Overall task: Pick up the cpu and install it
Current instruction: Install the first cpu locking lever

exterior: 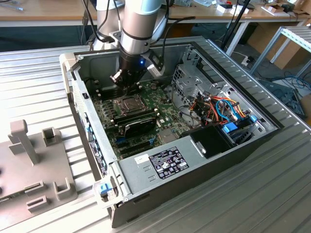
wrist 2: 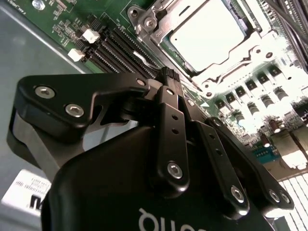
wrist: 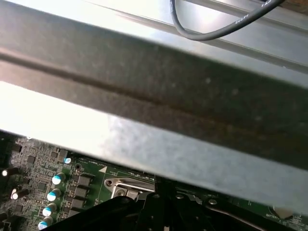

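The cpu [wrist 2: 209,34] is a pale silvery square lying flat inside the metal socket frame [wrist 2: 159,21] on the green motherboard [exterior: 163,112]. In the exterior view the same socket [exterior: 127,103] sits just in front of my gripper [exterior: 127,89], which hangs a little above the board beside the socket's far edge. In the second wrist view my gripper [wrist 2: 167,75] is shut, its two black fingers [wrist 2: 172,120] pressed together with nothing seen between them. The tips stand apart from the cpu, over the board next to the frame.
The open computer case [exterior: 73,82] lies on a ribbed metal table. A black oblong module [exterior: 138,124] lies in front of the socket. A drive cage [exterior: 194,80], coloured cables [exterior: 221,109] and a labelled power supply [exterior: 160,162] crowd the exterior view's right. The case wall [wrist: 154,96] is close behind the gripper.
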You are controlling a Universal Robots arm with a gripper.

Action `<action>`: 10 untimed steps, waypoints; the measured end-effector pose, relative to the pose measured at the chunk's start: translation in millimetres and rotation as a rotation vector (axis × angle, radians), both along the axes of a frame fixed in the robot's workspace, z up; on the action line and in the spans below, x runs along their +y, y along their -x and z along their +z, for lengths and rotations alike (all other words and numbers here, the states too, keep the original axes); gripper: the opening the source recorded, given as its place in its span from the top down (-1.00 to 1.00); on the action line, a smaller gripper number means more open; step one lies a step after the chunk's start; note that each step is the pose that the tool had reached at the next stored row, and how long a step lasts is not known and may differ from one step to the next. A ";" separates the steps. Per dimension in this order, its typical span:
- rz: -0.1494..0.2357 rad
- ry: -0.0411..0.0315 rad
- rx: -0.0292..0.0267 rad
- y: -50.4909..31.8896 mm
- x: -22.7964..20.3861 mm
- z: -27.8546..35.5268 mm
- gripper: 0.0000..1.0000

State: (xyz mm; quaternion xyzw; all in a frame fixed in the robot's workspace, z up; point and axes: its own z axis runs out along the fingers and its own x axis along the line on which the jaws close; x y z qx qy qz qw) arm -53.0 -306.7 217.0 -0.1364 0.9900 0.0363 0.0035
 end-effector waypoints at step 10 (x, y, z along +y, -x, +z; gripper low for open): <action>0.000 0.0030 -0.0010 4.0 2.4 3.4 0.79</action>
